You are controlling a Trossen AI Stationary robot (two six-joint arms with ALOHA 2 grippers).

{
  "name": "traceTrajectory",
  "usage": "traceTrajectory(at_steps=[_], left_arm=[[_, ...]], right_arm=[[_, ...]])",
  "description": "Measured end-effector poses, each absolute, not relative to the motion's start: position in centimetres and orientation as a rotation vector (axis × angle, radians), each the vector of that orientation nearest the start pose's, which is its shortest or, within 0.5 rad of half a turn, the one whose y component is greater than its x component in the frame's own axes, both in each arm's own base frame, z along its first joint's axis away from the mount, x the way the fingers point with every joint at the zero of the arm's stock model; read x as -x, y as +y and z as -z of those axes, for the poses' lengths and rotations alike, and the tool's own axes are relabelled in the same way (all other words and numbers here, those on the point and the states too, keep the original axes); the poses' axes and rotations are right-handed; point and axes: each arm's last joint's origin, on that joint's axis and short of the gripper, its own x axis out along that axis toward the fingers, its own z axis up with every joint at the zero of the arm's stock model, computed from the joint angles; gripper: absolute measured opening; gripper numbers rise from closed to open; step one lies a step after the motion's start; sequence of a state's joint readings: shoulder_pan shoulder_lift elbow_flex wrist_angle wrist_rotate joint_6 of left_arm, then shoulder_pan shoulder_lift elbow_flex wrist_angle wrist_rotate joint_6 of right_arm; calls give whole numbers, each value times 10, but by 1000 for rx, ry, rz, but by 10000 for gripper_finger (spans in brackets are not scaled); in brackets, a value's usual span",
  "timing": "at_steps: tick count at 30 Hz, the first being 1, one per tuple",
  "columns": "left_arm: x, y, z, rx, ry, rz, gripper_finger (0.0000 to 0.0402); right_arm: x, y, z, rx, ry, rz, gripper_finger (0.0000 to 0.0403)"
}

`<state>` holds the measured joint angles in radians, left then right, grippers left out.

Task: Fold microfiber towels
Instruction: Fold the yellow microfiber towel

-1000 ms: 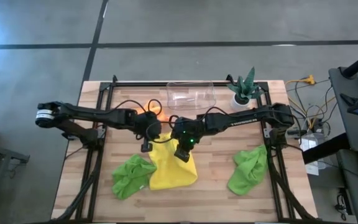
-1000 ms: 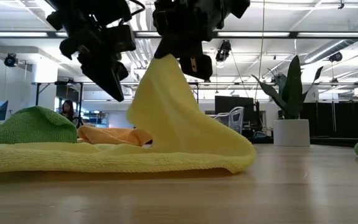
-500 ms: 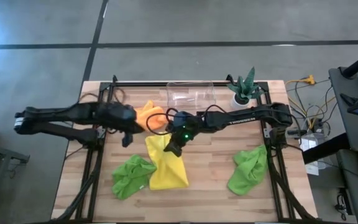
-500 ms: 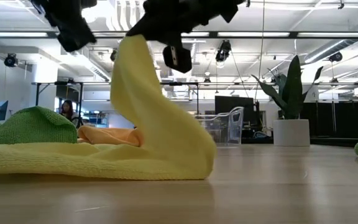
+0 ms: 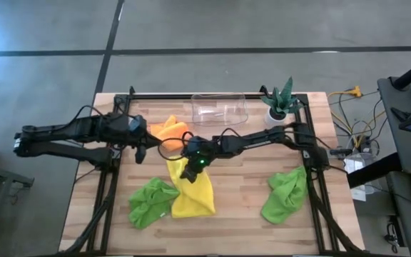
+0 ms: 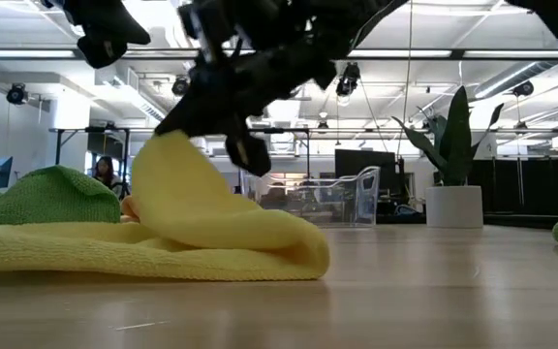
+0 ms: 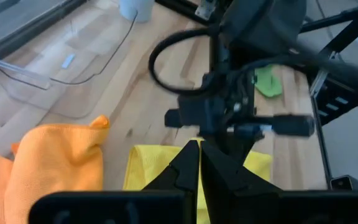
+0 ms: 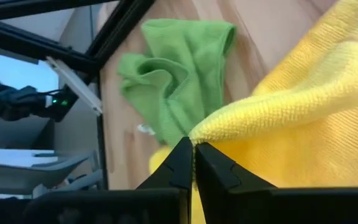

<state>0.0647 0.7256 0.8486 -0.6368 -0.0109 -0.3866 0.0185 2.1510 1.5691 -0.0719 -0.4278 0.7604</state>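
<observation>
Clear plastic bin point(image 5: 219, 108) at far edge of tabletop point(image 5: 248, 178), potted plant point(image 5: 280, 99) to its right. Lime green towel point(image 5: 152, 201) bunched near-left, touching yellow towel point(image 5: 190, 189); second lime green towel point(image 5: 285, 193) near-right, well apart. Orange towel point(image 5: 171, 133) crumpled far-left of centre. Right gripper point(image 5: 188, 171) reaching across to centre, low, fingers pinching a yellow towel edge, folded over itself. Left gripper point(image 5: 140, 149) raised beside orange towel, fingers pressed together, empty.
</observation>
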Motion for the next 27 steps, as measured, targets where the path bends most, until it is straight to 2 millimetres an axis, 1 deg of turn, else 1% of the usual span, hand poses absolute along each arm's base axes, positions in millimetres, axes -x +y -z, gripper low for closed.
traceTrajectory(at_steps=[3,5,8,11,16,21,24,27], left_arm=[[-148,10,-317,391,521,-178,0],[-152,10,-315,391,540,-181,0],[-158,11,-311,391,568,-185,0],[-163,11,-309,392,573,-185,0],[-170,11,-311,388,540,-175,0],[-166,11,-316,388,498,-168,0],[-161,11,-320,386,473,-174,0],[-155,11,-324,383,444,-183,0]], right_arm=[[-486,19,-171,-859,797,-154,9],[-491,18,-167,-869,818,-145,9],[-497,17,-168,-865,854,-145,11],[-501,18,-179,-820,846,-173,30],[-505,16,-197,-777,816,-198,91],[-510,13,-222,-724,776,-225,147],[-509,12,-238,-655,786,-243,164],[-507,11,-252,-593,799,-252,168]])
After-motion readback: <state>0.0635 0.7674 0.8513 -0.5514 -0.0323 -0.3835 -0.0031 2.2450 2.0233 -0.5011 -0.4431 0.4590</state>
